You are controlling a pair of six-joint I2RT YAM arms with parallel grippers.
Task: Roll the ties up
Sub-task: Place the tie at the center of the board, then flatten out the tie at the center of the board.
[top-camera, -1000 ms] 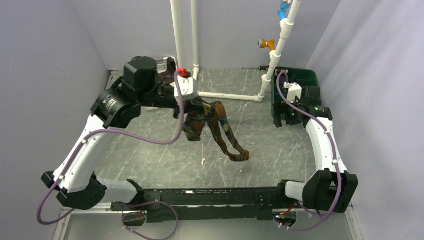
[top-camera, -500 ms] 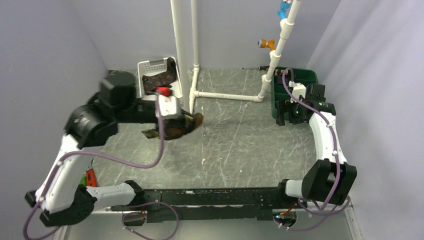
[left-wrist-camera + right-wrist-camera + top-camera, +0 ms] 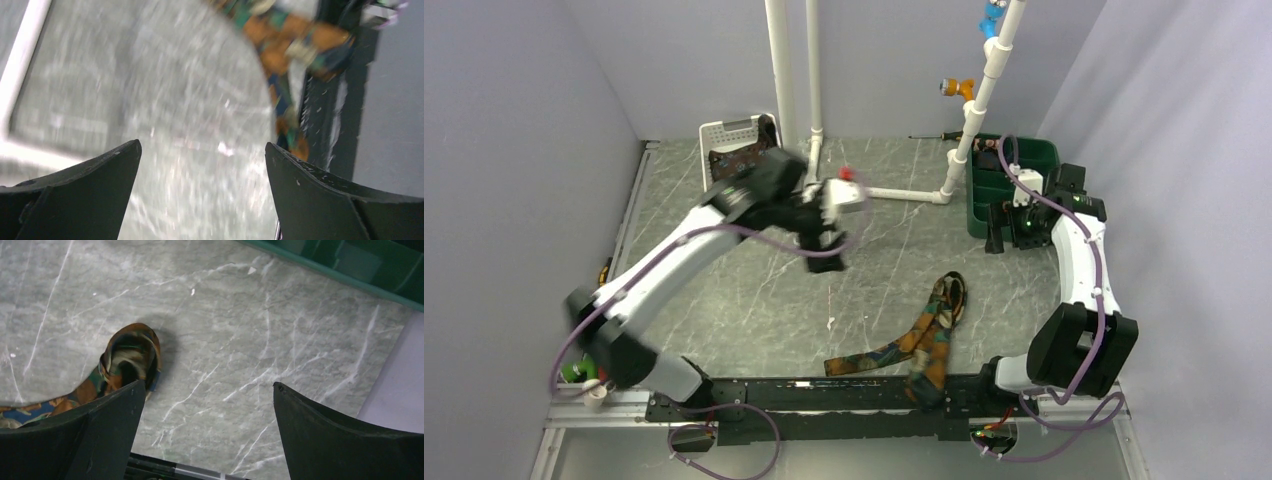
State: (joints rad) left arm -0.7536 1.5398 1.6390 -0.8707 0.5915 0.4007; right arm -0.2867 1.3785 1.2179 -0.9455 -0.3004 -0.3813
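Observation:
A mottled orange-and-teal tie (image 3: 927, 328) lies unrolled on the near part of the table, one end draped over the black front rail and its far end bent into a loop (image 3: 131, 352). In the blurred left wrist view the same tie (image 3: 292, 45) shows at the top right. My left gripper (image 3: 826, 254) hangs open and empty over the table's middle, left of and apart from the tie; its jaws (image 3: 202, 150) stand wide. My right gripper (image 3: 1009, 236) is open and empty by the green bin, with the tie's loop beside its left finger (image 3: 100, 430). Another dark patterned tie (image 3: 742, 160) rests in the white basket.
A white basket (image 3: 724, 132) stands at the back left, a green bin (image 3: 1014, 180) at the back right. White pipes (image 3: 894, 192) rise from and cross the back of the table. A screwdriver (image 3: 929, 137) lies by the back wall. The black rail (image 3: 824, 390) runs along the front.
My left gripper held the tie bunched up, swung left, then opened. The tie now lies stretched out at the near right. The left arm has swung to the middle; the right shifted slightly.

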